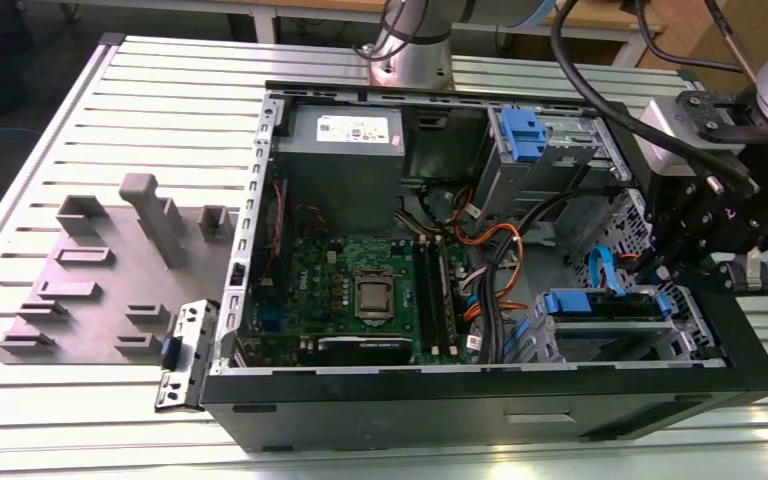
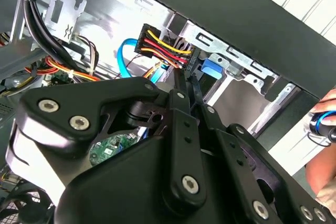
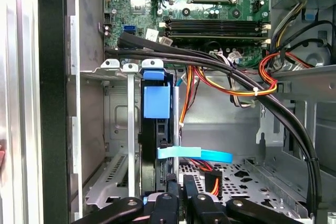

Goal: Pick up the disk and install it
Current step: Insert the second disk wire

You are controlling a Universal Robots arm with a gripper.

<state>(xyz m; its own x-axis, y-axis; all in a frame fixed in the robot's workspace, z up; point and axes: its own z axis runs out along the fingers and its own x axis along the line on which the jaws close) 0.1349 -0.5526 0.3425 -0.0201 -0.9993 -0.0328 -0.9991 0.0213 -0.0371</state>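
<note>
1. Exterior view is showing the silver rectangular disk in its blue plastic carrier point(image 1: 604, 303) sitting in the drive bay at the front corner of the open black metal computer case point(image 1: 491, 405).
2. The black gripper point(image 1: 660, 272) is hovering just beside it inside the case, fingers drawn together on nothing visible.
3. Installing seems to be underway; seating would be calling for a straight press, clear of the orange cables point(image 3: 268, 77).
</note>
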